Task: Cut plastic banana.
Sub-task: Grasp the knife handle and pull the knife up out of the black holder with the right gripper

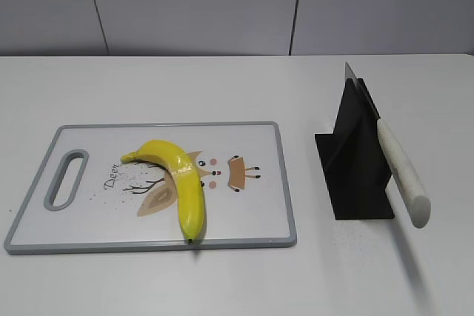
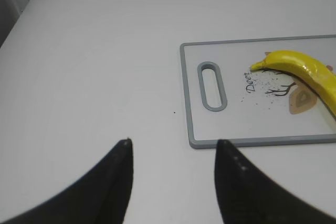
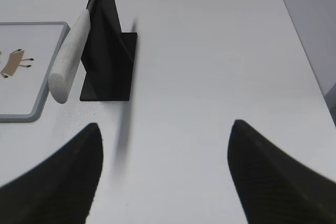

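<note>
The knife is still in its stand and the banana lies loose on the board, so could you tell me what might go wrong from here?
1. The knife leans in a light-looking black stand; pulling its handle could tip the stand.
2. The plastic banana lies loose with its tip at the cutting board edge; blade pressure could roll it off.

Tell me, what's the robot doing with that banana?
Nothing is touching it yet. The plastic banana lies whole on the cutting board. The knife sits in its black stand to the right of the board. The left gripper hovers open over the bare table near the board's handle end, and the right gripper hovers open near the knife stand. Neither one holds anything.
</note>
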